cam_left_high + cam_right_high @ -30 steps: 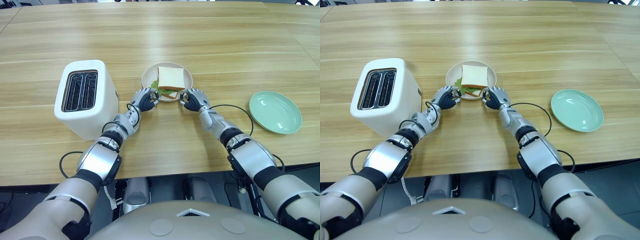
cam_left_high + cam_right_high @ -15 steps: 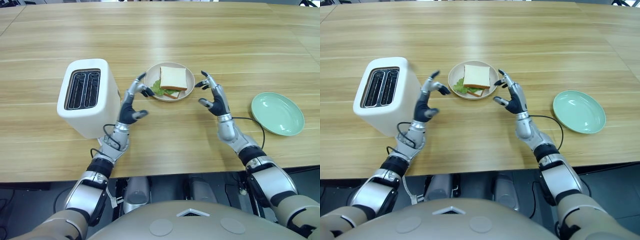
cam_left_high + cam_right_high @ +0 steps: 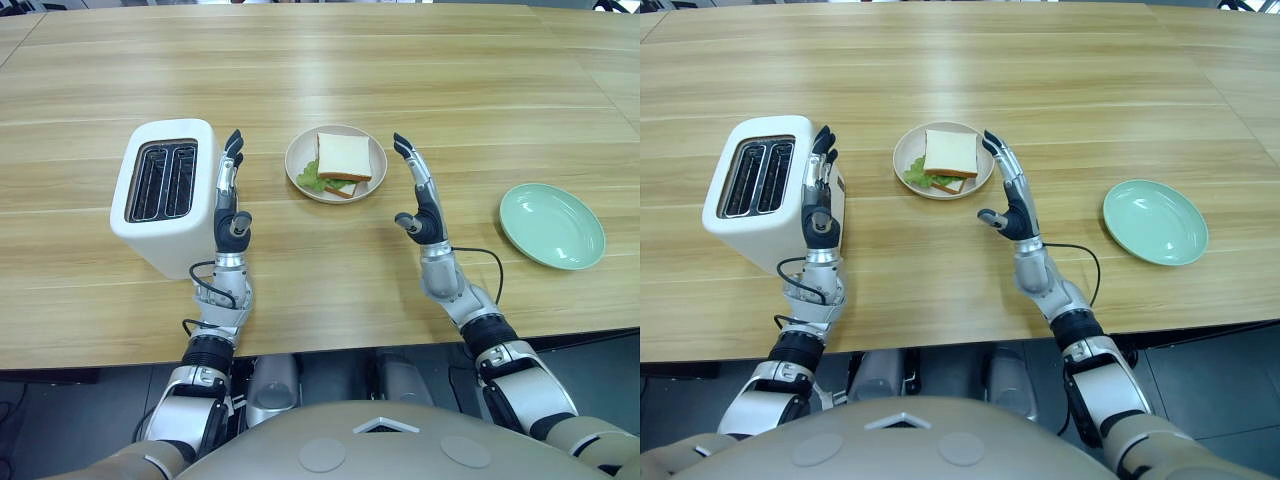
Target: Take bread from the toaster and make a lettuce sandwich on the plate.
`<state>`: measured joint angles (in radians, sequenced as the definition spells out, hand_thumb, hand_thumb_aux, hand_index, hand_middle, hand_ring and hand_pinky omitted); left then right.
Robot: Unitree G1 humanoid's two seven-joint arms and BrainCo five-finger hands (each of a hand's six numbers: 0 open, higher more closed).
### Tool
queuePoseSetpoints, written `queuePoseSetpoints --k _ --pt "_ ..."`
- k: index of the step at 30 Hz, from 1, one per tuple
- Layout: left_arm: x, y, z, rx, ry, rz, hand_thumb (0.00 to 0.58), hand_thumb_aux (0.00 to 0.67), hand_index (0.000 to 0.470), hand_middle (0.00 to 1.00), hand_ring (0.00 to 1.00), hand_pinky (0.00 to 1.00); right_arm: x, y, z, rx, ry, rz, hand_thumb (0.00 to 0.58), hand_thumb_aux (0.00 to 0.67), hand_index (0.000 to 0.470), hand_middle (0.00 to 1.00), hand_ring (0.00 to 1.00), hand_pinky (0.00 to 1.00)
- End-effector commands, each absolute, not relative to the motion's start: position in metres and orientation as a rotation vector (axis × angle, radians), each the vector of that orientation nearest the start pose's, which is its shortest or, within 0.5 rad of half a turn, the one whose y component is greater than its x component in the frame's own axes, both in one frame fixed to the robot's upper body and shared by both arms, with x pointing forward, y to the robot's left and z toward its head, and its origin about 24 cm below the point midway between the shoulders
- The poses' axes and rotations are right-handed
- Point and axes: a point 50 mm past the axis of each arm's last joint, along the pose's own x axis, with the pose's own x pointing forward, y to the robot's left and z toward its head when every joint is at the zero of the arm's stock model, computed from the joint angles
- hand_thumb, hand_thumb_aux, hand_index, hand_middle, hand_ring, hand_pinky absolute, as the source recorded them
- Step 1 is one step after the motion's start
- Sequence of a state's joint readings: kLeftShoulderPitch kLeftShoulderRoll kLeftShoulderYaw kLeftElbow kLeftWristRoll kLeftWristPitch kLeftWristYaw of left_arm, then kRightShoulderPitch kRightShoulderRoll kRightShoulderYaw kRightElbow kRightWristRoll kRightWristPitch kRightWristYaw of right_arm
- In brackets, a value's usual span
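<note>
**Item 1: left hand** (image 3: 230,195). Raised upright above the table (image 3: 400,70), fingers straight and spread apart, holding nothing. The toaster (image 3: 165,190) stands just beside it on its outer side. Whether the 2 touch cannot be told.

**Item 2: right hand** (image 3: 420,200). Raised upright, fingers extended and apart, thumb turned inward, holding nothing. The green plate (image 3: 552,224) lies well apart on its outer side.

**Item 3: sandwich** (image 3: 344,160). Sits on the plate (image 3: 300,152), forward of both hands and between them.
- Position: ahead and inward of the right hand, and ahead and further inward of the left hand.
- Build: a white slice on top, the lettuce (image 3: 312,178) showing at the edge facing the left hand, and a 2nd slice peeking out at the near edge.
- Shape: the top slice is close to square and turned slightly on the plate, so it has no marked long axis.

**Item 4: toaster slots.** There are 2, both dark, and they appear empty.

**Assessment**
- Nearer hand: the right hand is nearer the sandwich. Its fingertips are near the plate's rim, while the left hand is further off beside the toaster.
- Progress: the stack looks complete, so the task seems finished or nearly so.
- Next move: any last straightening of the top slice would suit the right hand, reaching forward and inward. Neither hand is in contact with the plate.
</note>
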<state>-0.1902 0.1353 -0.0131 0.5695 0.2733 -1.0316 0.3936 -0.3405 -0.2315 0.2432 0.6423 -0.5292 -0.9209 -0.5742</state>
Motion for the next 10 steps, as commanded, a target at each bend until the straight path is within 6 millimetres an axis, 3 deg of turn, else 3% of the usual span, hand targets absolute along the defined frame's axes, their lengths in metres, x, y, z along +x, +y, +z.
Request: queuePoseSetpoints --k 1,10 --pt "0.261 0.161 0.055 0.210 -0.682 0.136 0.000 0.000 0.000 0.00 0.00 0.00 0.285 -0.125 0.063 -0.484 -0.736 0.067 0.000 0.000 0.000 0.00 0.00 0.00" --pt "0.274 0.152 0.057 0.193 -0.690 0.159 0.000 0.000 0.000 0.00 0.00 0.00 0.291 -0.125 0.070 -0.458 -0.762 -0.029 0.000 0.000 0.000 0.00 0.00 0.00"
